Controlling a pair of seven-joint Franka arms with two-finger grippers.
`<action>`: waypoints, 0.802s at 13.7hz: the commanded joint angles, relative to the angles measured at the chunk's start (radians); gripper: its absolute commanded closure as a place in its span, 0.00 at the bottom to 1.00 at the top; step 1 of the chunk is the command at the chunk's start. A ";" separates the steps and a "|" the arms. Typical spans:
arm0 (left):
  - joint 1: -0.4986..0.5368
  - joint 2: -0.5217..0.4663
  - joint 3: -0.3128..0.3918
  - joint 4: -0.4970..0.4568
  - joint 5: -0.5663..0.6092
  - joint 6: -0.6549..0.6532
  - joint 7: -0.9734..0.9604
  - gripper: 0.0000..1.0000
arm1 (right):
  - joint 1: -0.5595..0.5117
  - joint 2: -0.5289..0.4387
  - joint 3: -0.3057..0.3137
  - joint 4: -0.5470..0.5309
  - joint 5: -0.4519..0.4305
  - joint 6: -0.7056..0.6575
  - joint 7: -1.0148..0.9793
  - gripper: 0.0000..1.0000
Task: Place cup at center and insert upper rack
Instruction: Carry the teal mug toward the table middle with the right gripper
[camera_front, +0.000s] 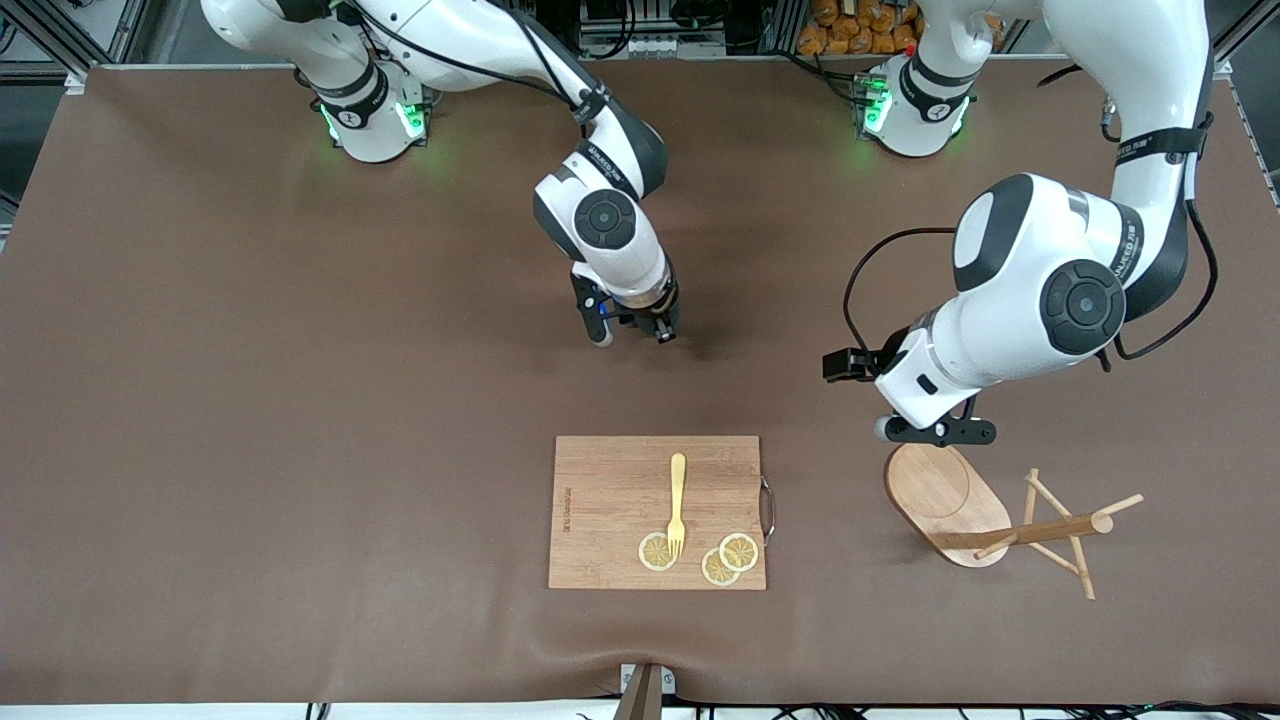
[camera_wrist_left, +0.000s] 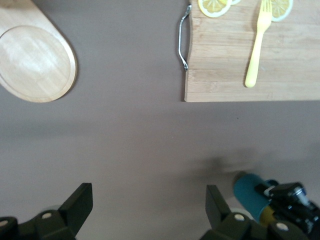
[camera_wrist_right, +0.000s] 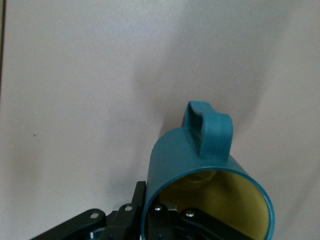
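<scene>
Gripping the cup (camera_wrist_right: 210, 175) by its rim, right gripper (camera_front: 640, 325) clamped tight over bare table (camera_front: 300, 400) mid-span, left gripper (camera_wrist_left: 145, 210) spread wide and empty – over bare table near the mug tree (camera_front: 985, 515) base, tree lying tipped near the cutting board (camera_front: 610, 500).

Fork (camera_front: 677, 503), lemon slices (camera_front: 739, 551) on cutting board (camera_front: 610, 500); upper rack (camera_front: 985, 520) beside board.

The left end effector (camera_wrist_left: 145, 212), fingers spread, hangs over bare table (camera_wrist_left: 130, 135) near the upper rack (camera_wrist_left: 35, 62).
</scene>
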 joint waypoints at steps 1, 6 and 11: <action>0.002 -0.008 0.004 0.006 -0.007 0.004 -0.091 0.00 | 0.025 0.028 -0.012 0.029 0.006 0.023 0.030 1.00; 0.014 -0.015 0.011 0.025 -0.004 0.004 -0.159 0.00 | 0.030 0.036 -0.012 0.029 0.008 0.030 0.032 1.00; 0.011 -0.008 0.013 0.029 -0.007 0.006 -0.364 0.00 | 0.024 0.036 -0.014 0.029 0.006 0.029 0.038 0.33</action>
